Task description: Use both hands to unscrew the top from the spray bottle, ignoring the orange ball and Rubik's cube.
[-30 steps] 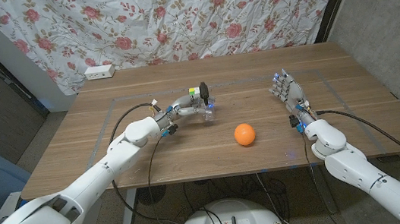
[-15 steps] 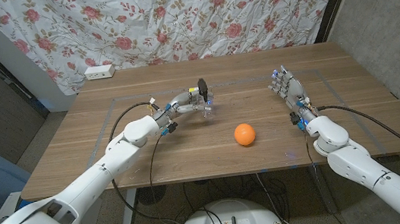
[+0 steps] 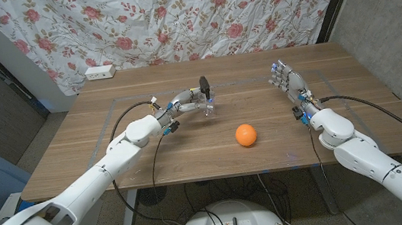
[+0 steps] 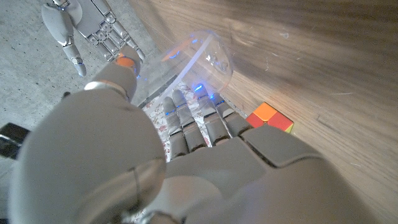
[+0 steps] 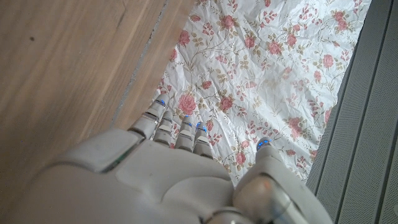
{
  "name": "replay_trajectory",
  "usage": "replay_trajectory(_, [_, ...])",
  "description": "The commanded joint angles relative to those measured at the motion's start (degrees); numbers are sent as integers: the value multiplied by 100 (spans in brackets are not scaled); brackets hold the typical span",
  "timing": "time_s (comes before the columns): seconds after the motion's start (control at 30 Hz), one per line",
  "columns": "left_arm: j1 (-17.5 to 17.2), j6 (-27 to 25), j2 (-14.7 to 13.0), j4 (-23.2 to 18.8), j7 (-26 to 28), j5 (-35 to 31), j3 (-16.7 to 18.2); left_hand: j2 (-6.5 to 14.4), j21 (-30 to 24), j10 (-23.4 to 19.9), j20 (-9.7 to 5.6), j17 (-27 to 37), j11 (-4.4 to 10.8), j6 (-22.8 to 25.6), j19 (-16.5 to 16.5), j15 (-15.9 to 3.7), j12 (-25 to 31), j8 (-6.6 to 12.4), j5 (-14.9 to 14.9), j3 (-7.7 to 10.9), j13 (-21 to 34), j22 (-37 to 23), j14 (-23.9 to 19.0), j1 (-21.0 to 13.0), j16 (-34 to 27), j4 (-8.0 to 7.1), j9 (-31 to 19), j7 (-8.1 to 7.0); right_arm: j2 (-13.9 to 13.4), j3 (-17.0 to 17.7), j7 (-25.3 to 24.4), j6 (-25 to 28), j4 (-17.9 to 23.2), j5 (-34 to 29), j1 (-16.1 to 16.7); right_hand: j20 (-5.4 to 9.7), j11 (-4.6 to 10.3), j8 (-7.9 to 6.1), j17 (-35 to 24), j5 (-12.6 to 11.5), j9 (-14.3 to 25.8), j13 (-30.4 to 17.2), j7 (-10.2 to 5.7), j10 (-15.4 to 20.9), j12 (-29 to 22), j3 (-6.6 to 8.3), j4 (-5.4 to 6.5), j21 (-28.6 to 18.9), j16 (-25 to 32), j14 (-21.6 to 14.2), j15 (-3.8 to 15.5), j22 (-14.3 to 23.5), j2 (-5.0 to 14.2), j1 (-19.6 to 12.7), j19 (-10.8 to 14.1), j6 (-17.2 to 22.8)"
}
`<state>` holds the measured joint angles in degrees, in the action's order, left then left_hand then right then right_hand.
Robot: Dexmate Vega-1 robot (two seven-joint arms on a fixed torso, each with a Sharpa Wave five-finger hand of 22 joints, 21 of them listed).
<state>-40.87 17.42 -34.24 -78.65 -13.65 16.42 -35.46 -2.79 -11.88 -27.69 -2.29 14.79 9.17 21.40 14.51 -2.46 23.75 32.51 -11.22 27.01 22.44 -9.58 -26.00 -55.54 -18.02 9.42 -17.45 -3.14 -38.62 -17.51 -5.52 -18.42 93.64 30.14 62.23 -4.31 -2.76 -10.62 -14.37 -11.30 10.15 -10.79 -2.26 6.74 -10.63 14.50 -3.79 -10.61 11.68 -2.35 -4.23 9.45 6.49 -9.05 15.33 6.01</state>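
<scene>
Right, we see the left hand (image 3: 184, 103) gripping the spray bottle (image 3: 204, 104), clear body with a black top (image 3: 202, 86), at the far middle of the wooden table (image 3: 113, 150). In the left wrist view the fingers (image 4: 186, 124) curl round the clear bottle (image 4: 193, 59), thumb on the other side, so we read it as held. We also see the Rubik's cube (image 4: 272, 117) on the wood just beside that hand in the same view. In the head view the orange ball (image 3: 245, 135) sits nearer the robot, apart from the bottle, roughly between the two arms. We see the right hand (image 3: 288, 86) at the far right of the table, well apart from the bottle, fingers straight and spread, nothing in it. In the right wrist view its fingers (image 5: 177, 134) reach out together toward the flowered curtain (image 5: 261, 68), thumb apart, nothing held.
</scene>
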Motion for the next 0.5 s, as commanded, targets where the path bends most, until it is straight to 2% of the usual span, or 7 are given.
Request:
replay_trajectory(0.03, [-45,-103,86,-139,196,-19,7,113,-86,22,114,28,-57,13,240,-640,12,50,-56,-65,61,-31,30,-25,-40,5,16,54,-342,32,-7,281,413,-375,-103,-16,-36,-28,-4,-15,11,-10,-29,-15,-50,26,-30,-18,38,26,-93,17,-49,13,23,49])
replay_trajectory(0.17, [-48,-128,114,-152,243,-18,4,157,-137,57,258,44,-113,-15,455,-603,-2,62,-68,-109,101,-34,73,-56,-45,12,38,78,-407,46,61,317,492,-393,-152,-41,-40,-33,2,-15,11,-10,-17,-13,-51,32,-46,-19,38,26,-112,16,-53,1,27,66])
replay_trajectory(0.5, [-21,-220,147,-202,354,-89,-21,215,-213,123,352,77,-172,-62,797,-571,-25,78,-80,-180,155,-37,89,-94,-73,15,71,114,-692,108,86,662,938,-566,-248,-152,-45,-40,19,-12,11,-11,10,8,-61,52,-96,-25,56,-9,-229,16,-56,-36,51,100])
